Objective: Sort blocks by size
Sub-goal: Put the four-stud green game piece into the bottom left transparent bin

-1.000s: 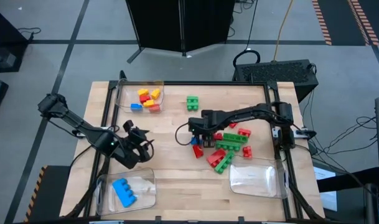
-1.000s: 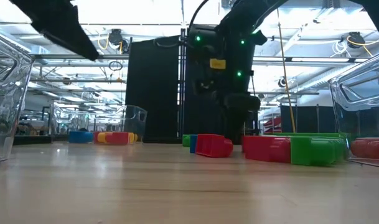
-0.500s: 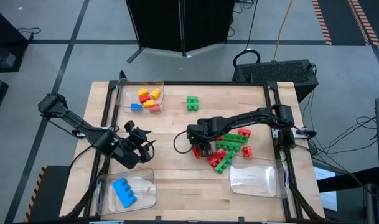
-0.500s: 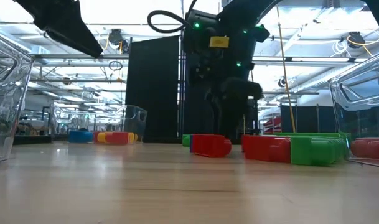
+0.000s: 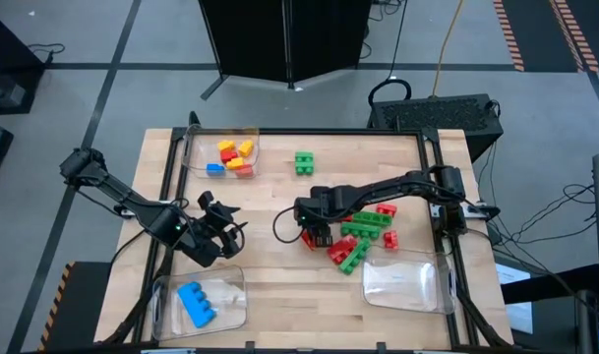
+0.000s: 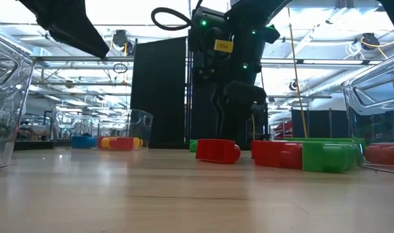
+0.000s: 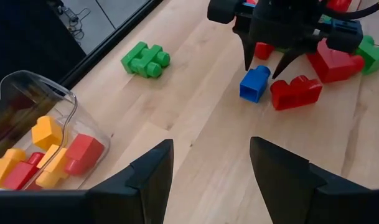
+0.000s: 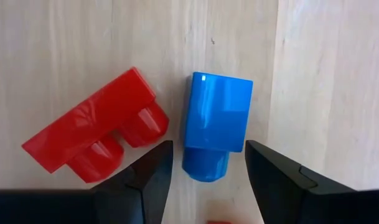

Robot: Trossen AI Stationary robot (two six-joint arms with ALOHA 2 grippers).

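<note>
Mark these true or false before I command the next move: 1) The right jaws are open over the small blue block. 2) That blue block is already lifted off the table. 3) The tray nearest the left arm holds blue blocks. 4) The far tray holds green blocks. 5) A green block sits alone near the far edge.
1) True: the right gripper hangs open, its jaws either side of the small blue block.
2) False: it lies on the table beside a red block.
3) True: the near-left tray holds blue blocks.
4) False: the far tray holds yellow, red and blue ones.
5) True: green block.
</note>
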